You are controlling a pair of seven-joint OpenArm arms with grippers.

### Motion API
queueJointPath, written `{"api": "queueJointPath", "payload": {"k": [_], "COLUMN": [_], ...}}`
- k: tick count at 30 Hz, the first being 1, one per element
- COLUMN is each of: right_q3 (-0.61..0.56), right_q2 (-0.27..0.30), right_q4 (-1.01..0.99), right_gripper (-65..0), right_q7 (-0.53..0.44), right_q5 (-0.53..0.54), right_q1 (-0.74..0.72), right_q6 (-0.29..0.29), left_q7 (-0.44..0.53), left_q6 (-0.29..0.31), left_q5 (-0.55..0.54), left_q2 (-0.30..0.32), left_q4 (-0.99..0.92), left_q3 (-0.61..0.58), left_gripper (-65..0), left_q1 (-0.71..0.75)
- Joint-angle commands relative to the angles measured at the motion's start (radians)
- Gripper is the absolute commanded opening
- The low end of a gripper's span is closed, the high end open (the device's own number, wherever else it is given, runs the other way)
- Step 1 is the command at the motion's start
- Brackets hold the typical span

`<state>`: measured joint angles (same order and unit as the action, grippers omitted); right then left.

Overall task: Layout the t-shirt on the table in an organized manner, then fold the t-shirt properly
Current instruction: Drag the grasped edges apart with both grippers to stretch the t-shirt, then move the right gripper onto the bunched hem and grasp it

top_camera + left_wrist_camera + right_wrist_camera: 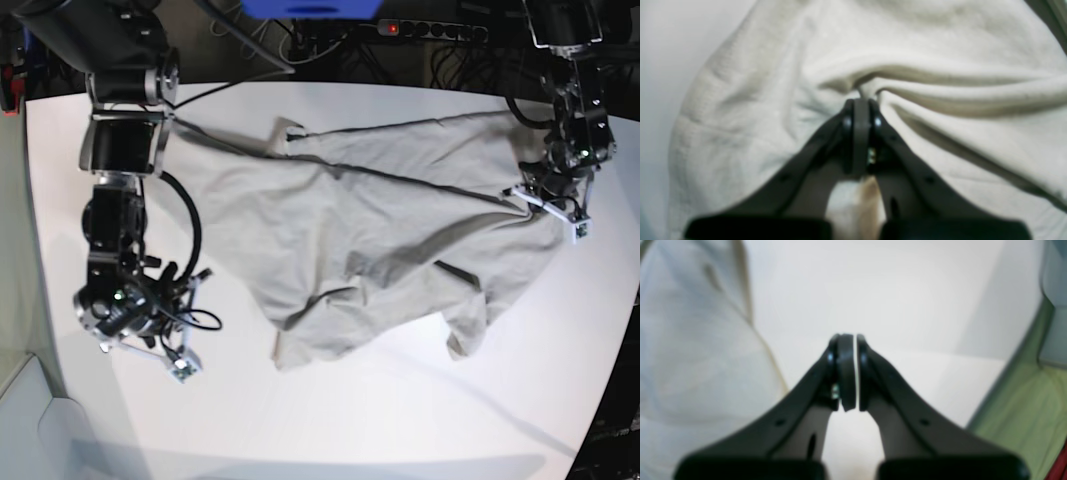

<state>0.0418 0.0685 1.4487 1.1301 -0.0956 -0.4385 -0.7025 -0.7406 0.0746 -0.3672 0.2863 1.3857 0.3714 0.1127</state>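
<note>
At the left of the base view the right claw (150,325) is held well above the bare white counter (330,420), well apart from the t-shirt (380,230). Its wrist view shows the two jaws drawn together with only a hairline gap and nothing between them, while a fold of the shirt lies off to one side. The beige shirt spreads crumpled across the middle of the counter, one edge reaching toward the right arm's base and a sleeve hanging toward the near edge. At the right of the view the left claw (548,195) rests on the shirt's far-right edge — in its wrist camera the jaws are pinched tight on a ridge of fabric, with creases running out from the tips — the cloth bunches there
</note>
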Motion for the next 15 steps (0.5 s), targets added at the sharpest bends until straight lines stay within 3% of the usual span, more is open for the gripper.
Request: {"api": "queueJointPath", "payload": {"k": [1,4,7,11,15], "right_q3": [-0.023,-0.082,-0.096,-0.096,-0.096], "right_q2": [-0.008,-0.039,-0.077,-0.105,-0.111], "right_q4": [-0.004,-0.075,-0.208,-0.352,-0.472], "right_gripper": [-62.3,-62.2,-56.3,-44.9,-39.8], "right_q7": [-0.012,-0.012,-0.022,-0.12,-0.216], "right_q5": [0.01,0.01,0.012,0.012,0.012], "right_q1": [-0.029,-0.053,-0.115,-0.193,-0.273], "right_q6": [0.004,0.004,0.004,0.004,0.004], "left_q7": [-0.061,-0.061,-0.061,-0.061,-0.061], "left_q6": [-0.012,-0.012,-0.012,-0.012,-0.012], "left_q5": [0.018,0.014,0.014,0.014,0.014], "left_q2": [0.003,0.001,0.0,-0.002,-0.002], "left_q4": [-0.001,-0.001,-0.001,-0.001,-0.001], "left_q3": [-0.004,-0.007,-0.007,-0.005,-0.004], "left_gripper": [-64.9,-64.9,-64.9,-64.9,-64.9], "left_q1": [0.002,0.002,0.005,0.012,0.032]}}
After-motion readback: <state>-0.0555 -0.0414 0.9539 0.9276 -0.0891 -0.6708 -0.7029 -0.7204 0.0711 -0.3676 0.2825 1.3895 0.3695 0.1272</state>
